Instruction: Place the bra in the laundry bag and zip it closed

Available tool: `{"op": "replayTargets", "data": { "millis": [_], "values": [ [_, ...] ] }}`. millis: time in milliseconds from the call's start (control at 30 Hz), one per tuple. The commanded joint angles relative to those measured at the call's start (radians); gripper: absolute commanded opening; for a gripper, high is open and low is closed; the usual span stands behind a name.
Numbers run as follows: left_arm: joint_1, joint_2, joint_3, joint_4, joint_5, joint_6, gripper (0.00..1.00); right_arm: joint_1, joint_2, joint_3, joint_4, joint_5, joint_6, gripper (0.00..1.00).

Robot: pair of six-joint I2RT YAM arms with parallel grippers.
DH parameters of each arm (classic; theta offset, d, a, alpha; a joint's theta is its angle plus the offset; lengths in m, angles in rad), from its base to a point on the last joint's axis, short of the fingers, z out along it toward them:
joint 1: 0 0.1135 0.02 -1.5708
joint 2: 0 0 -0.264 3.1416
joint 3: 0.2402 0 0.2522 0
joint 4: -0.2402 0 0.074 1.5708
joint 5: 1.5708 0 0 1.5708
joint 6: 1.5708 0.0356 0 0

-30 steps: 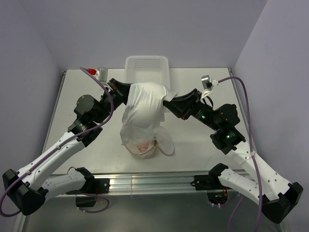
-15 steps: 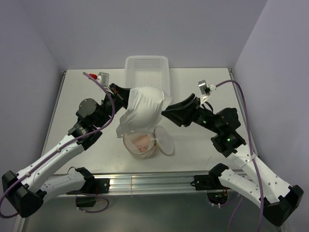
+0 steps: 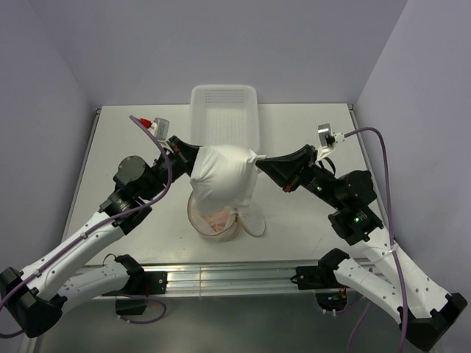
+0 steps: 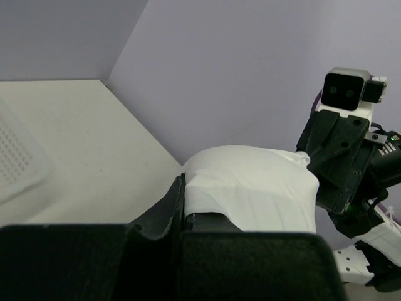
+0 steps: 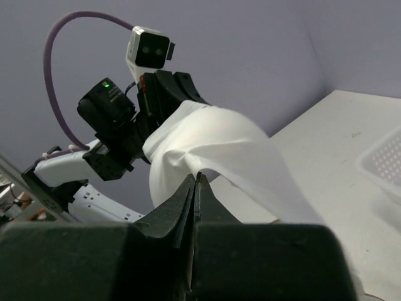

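Lowering the bra straight into the laundry bag mid-frame seems best; left end effector and right end effector both pinch it.

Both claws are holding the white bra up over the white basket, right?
Not quite. The left gripper and right gripper do hold the bra, but it hangs over the peach bag; the basket sits farther back. The top view shows it.

Back part of the laundry bag out of sight beneath the hanging bra
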Motion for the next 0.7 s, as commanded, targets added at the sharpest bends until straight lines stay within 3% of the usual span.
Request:
{"op": "replayTargets", "data": {
  "millis": [0, 267, 500, 667],
  "values": [
    [-0.007, -0.042, -0.001, -0.048, 0.097, -0.014, 0.00, -0.006, -0.022, 0.069, -0.084, 0.071, -0.072, 0.00],
    [-0.007, -0.051, -0.008, -0.169, 0.128, 0.017, 0.00, -0.038, 0.054, 0.196, -0.290, 0.066, -0.200, 0.00],
    [-0.007, -0.066, 0.035, -0.262, 0.085, 0.062, 0.00, -0.079, 0.142, 0.298, -0.353, 0.025, -0.188, 0.00],
    [-0.007, -0.080, 0.023, -0.240, 0.086, 0.042, 0.00, -0.079, 0.130, 0.218, -0.327, 0.022, -0.165, 0.00]
  ]
}}
